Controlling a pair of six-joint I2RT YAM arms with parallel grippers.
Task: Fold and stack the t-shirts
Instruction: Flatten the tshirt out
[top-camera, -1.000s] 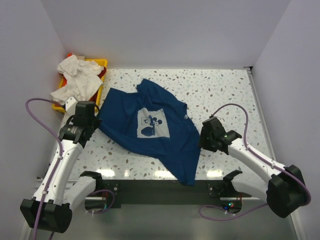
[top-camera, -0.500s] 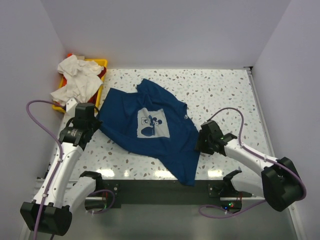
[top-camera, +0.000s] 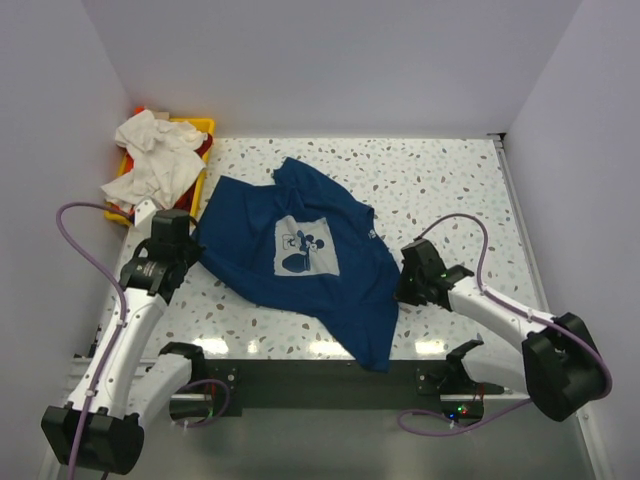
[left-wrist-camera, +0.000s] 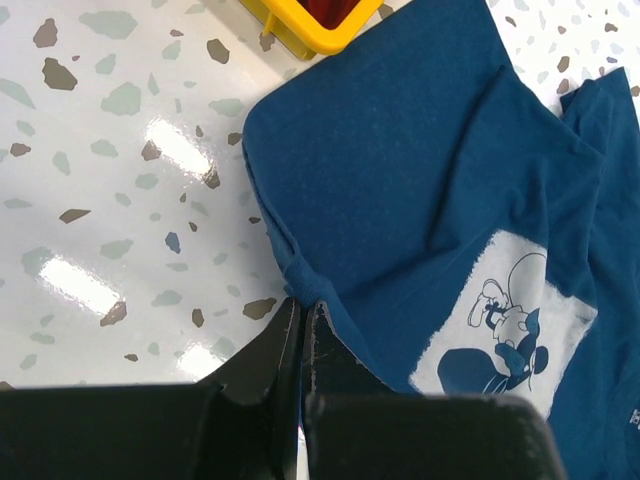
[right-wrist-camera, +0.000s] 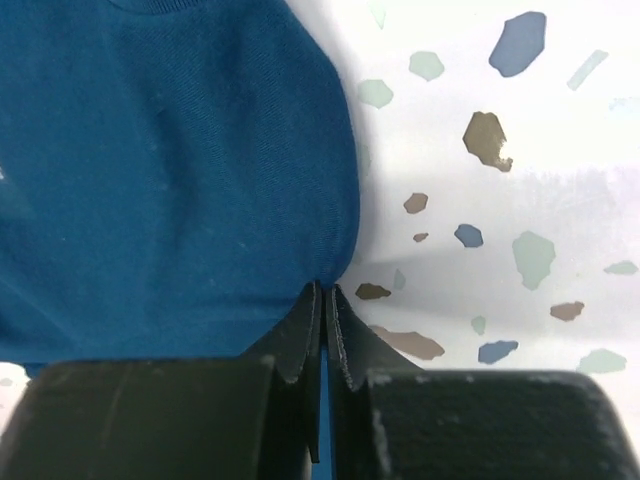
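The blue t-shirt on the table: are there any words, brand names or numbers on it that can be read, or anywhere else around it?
No text can be read in any of the views.
On the blue t-shirt, the pale square print shows only a cartoon figure, no letters.
A small white mark near the shirt's right side: too small to read.

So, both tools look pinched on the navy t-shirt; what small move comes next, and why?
Probably lift both a little and draw them apart: the left tool and right tool are shut on opposite edges of the navy t-shirt, which lies rumpled and skewed.
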